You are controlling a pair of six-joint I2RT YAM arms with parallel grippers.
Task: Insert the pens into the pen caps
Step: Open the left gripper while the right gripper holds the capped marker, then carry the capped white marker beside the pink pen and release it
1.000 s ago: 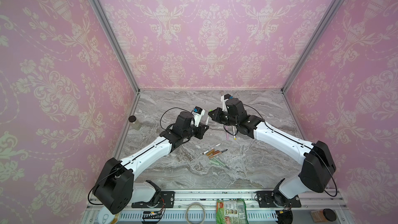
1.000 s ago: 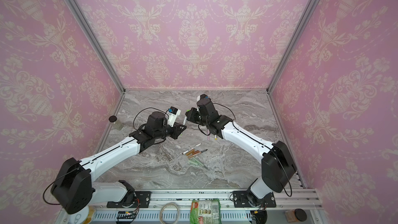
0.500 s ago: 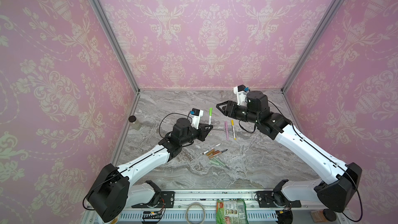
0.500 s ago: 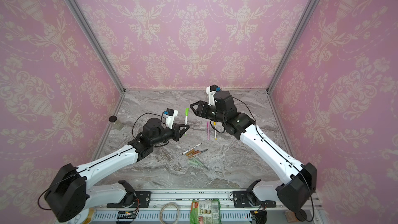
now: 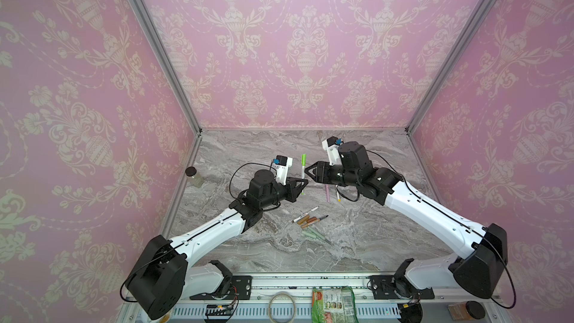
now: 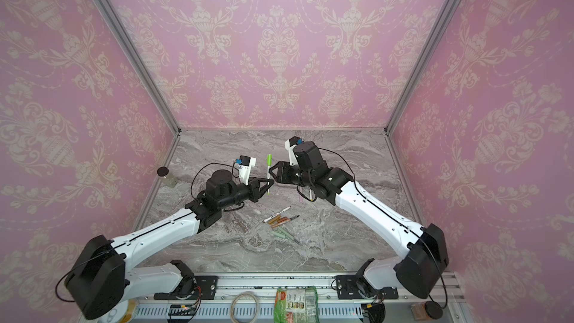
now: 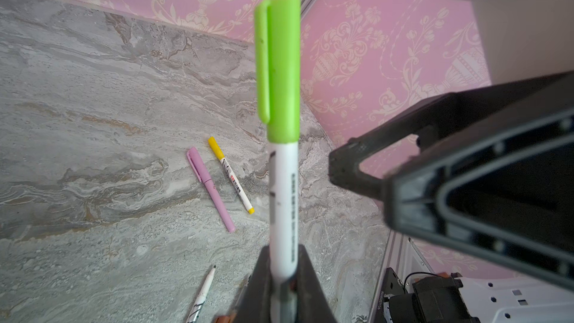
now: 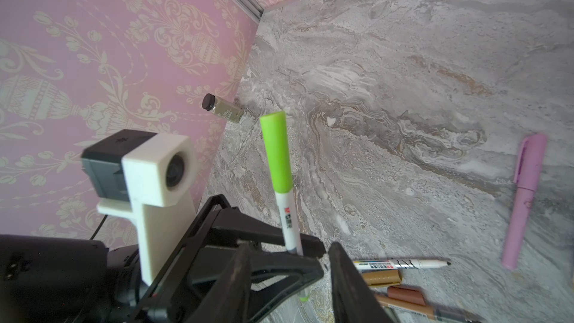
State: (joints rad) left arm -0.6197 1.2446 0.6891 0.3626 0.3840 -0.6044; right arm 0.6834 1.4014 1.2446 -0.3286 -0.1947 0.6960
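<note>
Green-capped pen (image 5: 303,161): upright, white barrel clamped in the closed jaws of the left gripper (image 5: 303,183), above the worktop (image 5: 372,243). Right gripper (image 5: 307,174): jaws parted, empty, just beside that pen. Pink pen (image 7: 211,189) and yellow-capped pen (image 7: 231,175): both capped, lying side by side on the worktop.

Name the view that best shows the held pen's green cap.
Left wrist view: the green cap looms close, its clip and seat on the white barrel clear. The right wrist view shows the cap smaller, clip hidden. Both top views show a tiny sliver above the left hand.
</note>
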